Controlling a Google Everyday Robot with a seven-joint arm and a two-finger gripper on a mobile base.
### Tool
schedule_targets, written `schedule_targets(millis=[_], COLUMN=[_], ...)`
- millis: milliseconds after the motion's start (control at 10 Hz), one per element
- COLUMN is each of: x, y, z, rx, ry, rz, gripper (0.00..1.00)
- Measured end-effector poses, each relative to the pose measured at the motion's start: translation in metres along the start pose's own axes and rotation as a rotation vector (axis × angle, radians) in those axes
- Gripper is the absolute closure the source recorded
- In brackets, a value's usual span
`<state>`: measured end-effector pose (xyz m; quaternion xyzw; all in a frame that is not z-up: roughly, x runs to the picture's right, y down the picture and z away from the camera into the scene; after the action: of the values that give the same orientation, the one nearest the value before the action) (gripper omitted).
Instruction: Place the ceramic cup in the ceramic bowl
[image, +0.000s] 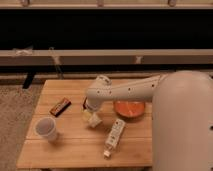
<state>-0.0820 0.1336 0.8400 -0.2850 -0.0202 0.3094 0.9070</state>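
Observation:
The ceramic cup (46, 128) is a small pale white tapered cup standing upright near the front left of the wooden table (70, 152). The ceramic bowl (129, 108) is a shallow orange bowl right of the table's middle, partly hidden by my arm. My gripper (91, 117) points down over the middle of the table, between cup and bowl, about a hand's width right of the cup and apart from it. A small cream shape shows at its tip.
A brown snack bar (60, 106) lies on the left, behind the cup. A white bottle (114, 137) lies on its side near the front, below the bowl. My large white arm body (182, 125) covers the table's right side. A long low rail (105, 56) runs behind.

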Motion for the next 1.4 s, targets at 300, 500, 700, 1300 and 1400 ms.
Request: schedule_targets(millis=[300,500,700,1300,1400], x=[0.001,-0.002,-0.005,-0.021,-0.027], y=[0.001,0.007,0.035,0.168,0.182], z=[0.001,-0.003,-0.012,-0.047,-0.058], rx=[-0.001,0.006,0.016,0.046,0.054], ry=[0.002,-0.006,-0.018,-0.051,-0.058], rz=[-0.001,-0.051,-0.168,-0.521,-0.573], gripper=[0.2,0.2,0.2,0.2,0.2])
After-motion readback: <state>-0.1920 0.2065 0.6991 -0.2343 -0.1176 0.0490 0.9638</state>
